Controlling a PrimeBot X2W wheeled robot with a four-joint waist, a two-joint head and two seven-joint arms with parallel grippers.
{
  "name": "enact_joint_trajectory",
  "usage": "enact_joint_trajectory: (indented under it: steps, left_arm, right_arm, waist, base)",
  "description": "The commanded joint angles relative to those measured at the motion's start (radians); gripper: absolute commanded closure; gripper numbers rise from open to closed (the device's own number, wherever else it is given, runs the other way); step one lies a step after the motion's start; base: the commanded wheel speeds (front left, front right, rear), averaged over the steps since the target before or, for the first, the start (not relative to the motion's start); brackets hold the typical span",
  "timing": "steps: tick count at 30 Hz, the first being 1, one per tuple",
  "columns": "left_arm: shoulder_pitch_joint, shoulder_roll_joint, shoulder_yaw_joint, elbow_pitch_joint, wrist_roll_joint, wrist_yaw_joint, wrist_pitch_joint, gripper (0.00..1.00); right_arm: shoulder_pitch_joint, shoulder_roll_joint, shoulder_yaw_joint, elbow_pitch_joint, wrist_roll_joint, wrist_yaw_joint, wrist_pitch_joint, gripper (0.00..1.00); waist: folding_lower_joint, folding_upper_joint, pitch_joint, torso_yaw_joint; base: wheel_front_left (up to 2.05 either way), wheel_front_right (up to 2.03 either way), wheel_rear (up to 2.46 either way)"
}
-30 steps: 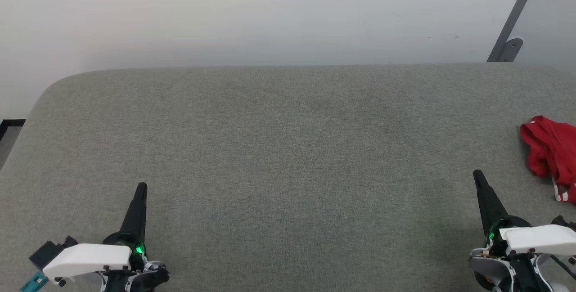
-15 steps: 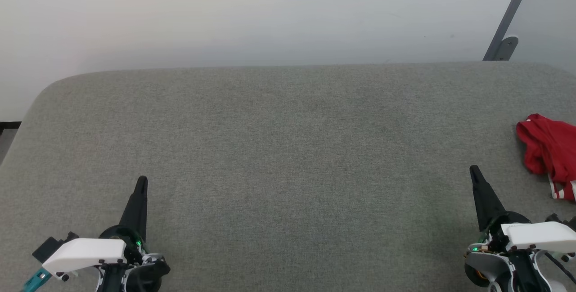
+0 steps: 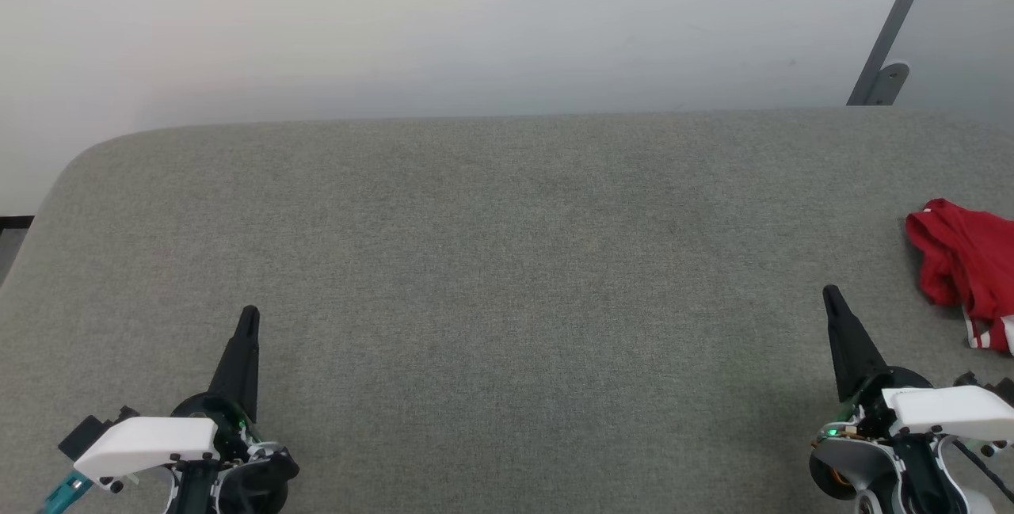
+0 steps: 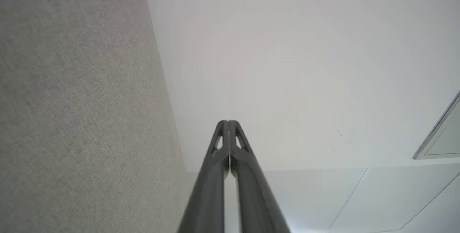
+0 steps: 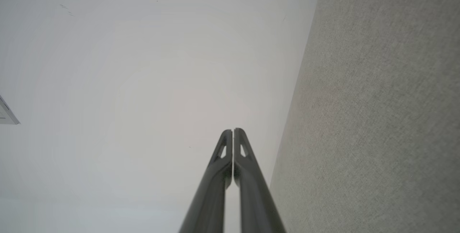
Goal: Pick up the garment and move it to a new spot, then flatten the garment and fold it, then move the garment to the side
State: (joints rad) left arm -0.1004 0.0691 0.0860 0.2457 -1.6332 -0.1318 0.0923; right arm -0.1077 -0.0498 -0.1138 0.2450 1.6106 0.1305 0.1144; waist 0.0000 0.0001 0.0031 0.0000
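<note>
The garment (image 3: 966, 264) is a crumpled heap of bright red fabric with a bit of red-and-white striped trim, lying at the far right edge of the head view, partly cut off by the frame. My right gripper (image 3: 830, 293) is shut and empty, its tip a short way left of and below the garment, apart from it. My left gripper (image 3: 249, 313) is shut and empty at the lower left, far from the garment. In the wrist views the left gripper (image 4: 228, 121) and right gripper (image 5: 233, 130) show their fingers pressed together, holding nothing.
A wide grey fabric-covered surface (image 3: 507, 260) with a rounded far-left corner carries everything. A pale wall (image 3: 475, 23) stands behind it. A grey slanted metal bracket (image 3: 891, 39) is fixed at the back right.
The whole picture has shifted slightly, so the camera moved. Both grippers stay shut and the garment lies where it was.
</note>
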Motion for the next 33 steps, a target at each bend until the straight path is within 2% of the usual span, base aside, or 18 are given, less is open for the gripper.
enact_joint_trajectory:
  steps: [1,33]
  left_arm:
    - [-0.014,0.000,0.004,0.000,-0.003,0.002,0.004,1.00]
    - [-0.015,-0.007,0.013,0.000,0.008,0.002,0.011,1.00]
  right_arm:
    - [-0.004,0.002,-0.002,0.002,0.003,0.000,0.002,1.00]
    - [-0.004,0.002,-0.001,0.001,0.004,0.000,0.002,1.00]
  waist:
    - [0.0000,-0.0001,0.000,0.000]
    - [0.0000,-0.0001,0.000,0.000]
  base:
    - [0.00,0.00,0.00]
    - [0.00,0.00,0.00]
